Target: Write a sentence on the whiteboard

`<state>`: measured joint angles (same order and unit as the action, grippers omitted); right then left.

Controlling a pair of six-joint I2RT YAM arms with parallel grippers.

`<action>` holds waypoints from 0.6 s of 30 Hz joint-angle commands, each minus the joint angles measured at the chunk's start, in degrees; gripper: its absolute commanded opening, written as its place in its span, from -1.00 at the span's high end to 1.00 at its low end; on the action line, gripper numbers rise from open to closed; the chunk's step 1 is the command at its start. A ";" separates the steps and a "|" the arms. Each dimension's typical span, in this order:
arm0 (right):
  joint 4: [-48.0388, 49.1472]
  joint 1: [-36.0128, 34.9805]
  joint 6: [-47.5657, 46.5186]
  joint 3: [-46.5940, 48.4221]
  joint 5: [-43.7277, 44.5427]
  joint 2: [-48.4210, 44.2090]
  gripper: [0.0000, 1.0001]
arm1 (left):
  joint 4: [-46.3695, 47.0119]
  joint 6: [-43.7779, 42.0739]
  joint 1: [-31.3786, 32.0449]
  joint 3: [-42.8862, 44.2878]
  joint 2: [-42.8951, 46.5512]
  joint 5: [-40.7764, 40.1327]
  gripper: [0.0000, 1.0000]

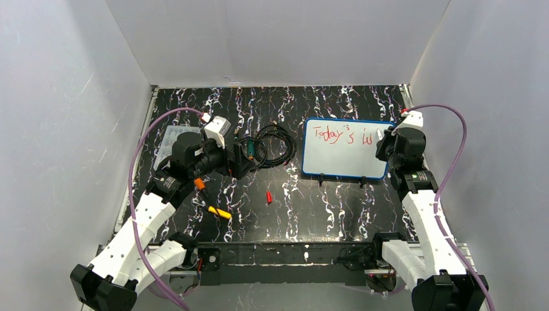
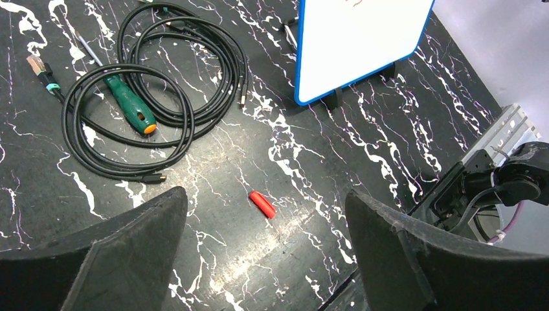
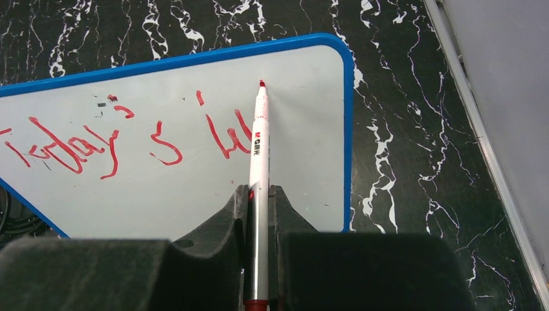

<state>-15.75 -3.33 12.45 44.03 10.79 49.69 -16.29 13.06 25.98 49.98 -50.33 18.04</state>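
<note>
The blue-framed whiteboard (image 1: 340, 163), at the right rear of the black white-veined table (image 1: 324, 210) between white walls (image 1: 278, 39), bore red lettering (image 3: 71, 146) reading "Today's" plus a few strokes; the right gripper (image 3: 259, 197) clamped a red-tipped marker (image 3: 260, 136) over it, the left gripper (image 2: 265, 249) hung with fingers wide apart, and the contents of the clear plastic box (image 1: 168, 138) were unreadable.

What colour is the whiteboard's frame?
Blue: the whiteboard's thin rounded frame, best in the right wrist view.

We record white shells on the left arm (image 1: 139, 223) and right arm (image 1: 425, 215), with black joint housings and bases. A purple cable (image 1: 132, 167) loops from each wrist, at frame left and right. The fingers (image 2: 129, 253) are matte black and wedge-shaped.
</note>
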 commanded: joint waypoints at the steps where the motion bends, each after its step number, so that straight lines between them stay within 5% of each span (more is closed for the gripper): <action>1: 0.43 0.34 0.19 0.24 1.16 0.48 0.97 | 0.74 -0.23 -0.22 -0.49 0.93 1.03 -0.80; 18: -7.58 0.39 2.20 1.28 0.12 1.80 0.97 | 0.91 -0.01 -0.22 -0.58 1.28 1.12 -0.80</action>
<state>-20.67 -3.33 13.65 44.03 10.76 50.41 -16.27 13.06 25.98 49.98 -50.19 18.06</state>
